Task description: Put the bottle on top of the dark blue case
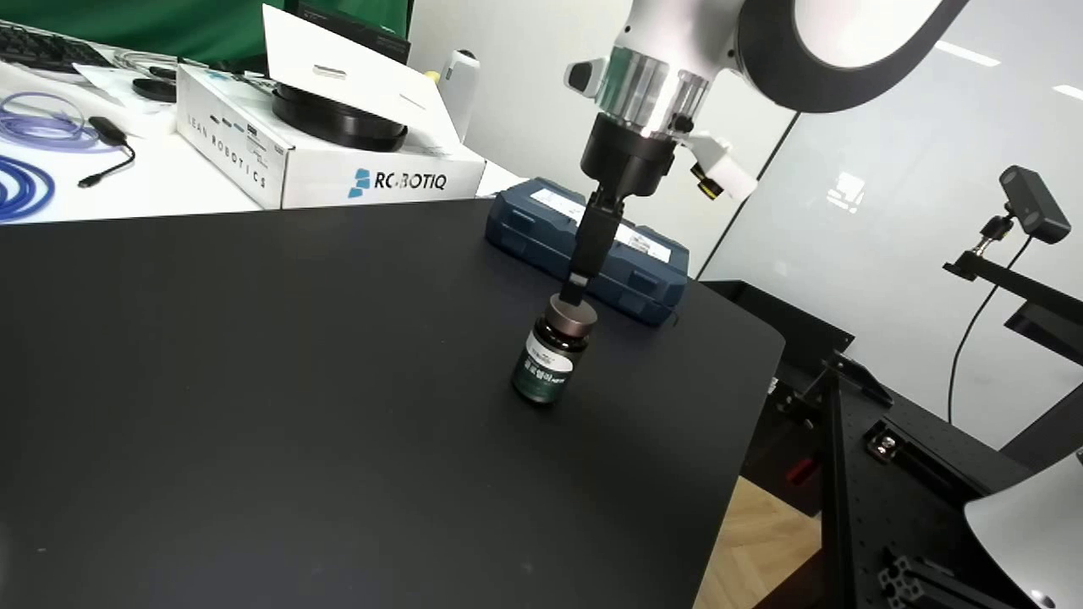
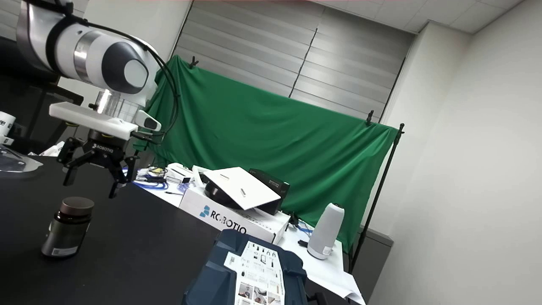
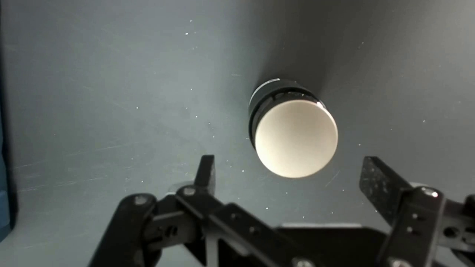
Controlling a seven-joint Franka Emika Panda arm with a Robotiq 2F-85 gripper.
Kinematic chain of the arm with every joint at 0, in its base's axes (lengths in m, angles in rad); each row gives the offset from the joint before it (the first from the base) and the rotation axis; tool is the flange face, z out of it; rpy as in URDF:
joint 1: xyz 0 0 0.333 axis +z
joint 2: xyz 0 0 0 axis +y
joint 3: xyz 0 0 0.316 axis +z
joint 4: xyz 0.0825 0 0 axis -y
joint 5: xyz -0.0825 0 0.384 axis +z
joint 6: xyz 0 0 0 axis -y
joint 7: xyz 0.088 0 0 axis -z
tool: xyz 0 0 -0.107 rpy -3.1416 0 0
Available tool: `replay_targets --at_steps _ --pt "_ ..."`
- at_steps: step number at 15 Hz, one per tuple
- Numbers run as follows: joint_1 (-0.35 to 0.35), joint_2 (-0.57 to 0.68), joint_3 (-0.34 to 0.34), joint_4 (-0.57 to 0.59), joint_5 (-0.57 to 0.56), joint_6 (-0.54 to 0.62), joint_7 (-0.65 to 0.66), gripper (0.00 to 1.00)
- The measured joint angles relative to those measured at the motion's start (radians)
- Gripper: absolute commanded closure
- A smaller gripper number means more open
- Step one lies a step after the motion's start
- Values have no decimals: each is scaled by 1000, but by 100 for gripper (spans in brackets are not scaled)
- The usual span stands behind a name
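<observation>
The bottle [image 1: 546,365] is small and dark with a green and white label and a brownish cap. It stands upright on the black table; it also shows in an exterior view [image 2: 67,235] and from above in the wrist view [image 3: 297,139]. My gripper [image 1: 574,296] is above the bottle, fingers pointing down. It is open and empty in an exterior view [image 2: 90,189]. In the wrist view, the fingers [image 3: 290,178] are wide apart, with the cap ahead of the gap between them. The dark blue case [image 1: 529,227] lies flat on the table; it also shows in an exterior view [image 2: 211,279].
The black table [image 1: 254,381] has its edge beside the case. A white Robotiq box [image 1: 381,179] with a black round part and a tilted white panel stands on a white table behind. A camera on a bracket [image 1: 1034,205] stands off the table.
</observation>
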Motion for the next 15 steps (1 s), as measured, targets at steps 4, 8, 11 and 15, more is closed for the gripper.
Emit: replay_targets --at_steps 4,8,11,15 --pt "0 31 -1 -6 1 35 -1 0" --pt "0 50 0 -11 5 47 -7 27" --pt "0 65 0 -11 22 60 -20 49" --pt "-2 70 1 -11 43 70 -25 64"
